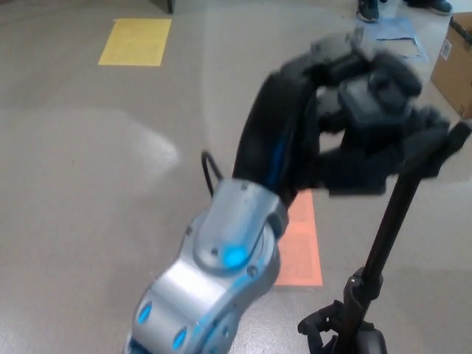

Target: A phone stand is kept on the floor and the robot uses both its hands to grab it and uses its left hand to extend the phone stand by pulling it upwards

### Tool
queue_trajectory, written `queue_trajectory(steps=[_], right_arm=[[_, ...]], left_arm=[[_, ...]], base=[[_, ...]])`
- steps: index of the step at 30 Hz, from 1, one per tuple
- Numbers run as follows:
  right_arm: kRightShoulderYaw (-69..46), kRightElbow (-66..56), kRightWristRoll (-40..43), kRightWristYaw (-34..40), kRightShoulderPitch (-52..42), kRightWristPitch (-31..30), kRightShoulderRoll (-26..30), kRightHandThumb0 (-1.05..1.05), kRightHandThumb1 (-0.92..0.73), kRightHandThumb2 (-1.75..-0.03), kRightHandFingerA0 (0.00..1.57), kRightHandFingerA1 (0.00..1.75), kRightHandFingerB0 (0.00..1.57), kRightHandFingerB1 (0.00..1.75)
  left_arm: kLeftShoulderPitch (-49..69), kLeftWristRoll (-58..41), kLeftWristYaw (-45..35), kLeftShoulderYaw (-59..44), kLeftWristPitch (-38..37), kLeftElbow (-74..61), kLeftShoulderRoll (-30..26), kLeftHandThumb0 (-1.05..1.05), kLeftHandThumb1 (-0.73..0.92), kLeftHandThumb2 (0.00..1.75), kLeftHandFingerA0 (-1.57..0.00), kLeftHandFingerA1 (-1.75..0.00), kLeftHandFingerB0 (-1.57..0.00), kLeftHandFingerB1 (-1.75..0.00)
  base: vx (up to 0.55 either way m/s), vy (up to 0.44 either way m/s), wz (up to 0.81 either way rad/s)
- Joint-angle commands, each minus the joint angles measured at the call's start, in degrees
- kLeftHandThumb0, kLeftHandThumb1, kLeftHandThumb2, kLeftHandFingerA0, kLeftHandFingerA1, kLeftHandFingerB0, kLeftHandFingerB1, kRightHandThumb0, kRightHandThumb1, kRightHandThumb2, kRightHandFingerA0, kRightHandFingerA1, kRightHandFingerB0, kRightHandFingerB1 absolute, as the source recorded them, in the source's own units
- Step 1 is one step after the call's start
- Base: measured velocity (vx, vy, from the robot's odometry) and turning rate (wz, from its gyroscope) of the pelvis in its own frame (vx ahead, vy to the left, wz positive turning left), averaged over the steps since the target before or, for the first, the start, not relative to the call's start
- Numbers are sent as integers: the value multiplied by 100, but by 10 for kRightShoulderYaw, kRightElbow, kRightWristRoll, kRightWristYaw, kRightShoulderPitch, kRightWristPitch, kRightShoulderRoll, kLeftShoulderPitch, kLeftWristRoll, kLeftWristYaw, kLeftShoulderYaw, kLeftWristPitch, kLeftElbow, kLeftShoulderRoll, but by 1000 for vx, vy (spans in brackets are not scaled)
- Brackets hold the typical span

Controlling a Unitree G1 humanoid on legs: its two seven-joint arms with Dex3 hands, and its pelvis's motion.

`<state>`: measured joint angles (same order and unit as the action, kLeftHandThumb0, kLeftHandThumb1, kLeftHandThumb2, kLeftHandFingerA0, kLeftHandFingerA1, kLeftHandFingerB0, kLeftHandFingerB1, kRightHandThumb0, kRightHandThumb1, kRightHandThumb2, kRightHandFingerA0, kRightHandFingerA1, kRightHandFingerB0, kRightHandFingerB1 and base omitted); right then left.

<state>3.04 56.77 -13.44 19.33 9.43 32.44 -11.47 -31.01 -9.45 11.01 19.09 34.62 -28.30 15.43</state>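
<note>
left hand (369, 110) is sitting high in the head view, blurred, its fingers (383, 70) clenched round the top of the phone stand (391, 221). the stand's thin black pole is running down at a slight tilt from the hand at upper right to a thicker collar and the right hand's dark fingers at the bottom edge of the pic, holding it up in front of the floor (88, 184) just right of the orange floor patch (301, 243). left forearm (221, 273), silver w/ blue lights, is filling the lower middle and hiding part of that patch; a thin black cable is looping off it near the wrist

right hand is showing only in part, as the dark bits round the stand's lower part; the rest is cut off by the frame edge

other stuff on the grey floor: a yellow patch (136, 40) at top left, a blue patch (391, 29) at top right partly behind the hand, a cardboard box (453, 63) at the right edge, and a person's shoes (369, 10) at the top edge, well apart from the stand
</note>
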Motion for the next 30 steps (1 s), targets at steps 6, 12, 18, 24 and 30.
queue_trajectory(steps=[6,12,18,24,30], right_arm=[[3,25,9,3,-15,-14,-5,-61,-85,-66,113,175,79,161],[4,28,9,3,-9,-20,-4,-59,-84,-66,110,175,78,156],[7,30,4,6,-12,-16,-1,-59,-84,-66,110,175,79,159],[7,29,8,-3,-15,-17,-1,-60,-85,-66,111,175,79,161],[6,28,9,0,-21,-13,-3,-60,-85,-65,111,175,78,161]], left_arm=[[-404,-85,40,-186,23,80,30,-18,57,68,-94,-175,-74,-175],[-472,-87,48,-208,6,116,4,-21,56,67,-94,-175,-73,-175],[-511,-94,52,-224,-9,131,-2,-19,54,70,-96,-175,-75,-175],[-506,-95,44,-223,-6,122,1,-19,55,69,-95,-175,-76,-175],[-492,-93,48,-225,9,111,13,-17,55,70,-95,-175,-78,-175]], base=[[0,0,0],[0,0,0],[0,0,0],[0,0,0],[0,0,0]])
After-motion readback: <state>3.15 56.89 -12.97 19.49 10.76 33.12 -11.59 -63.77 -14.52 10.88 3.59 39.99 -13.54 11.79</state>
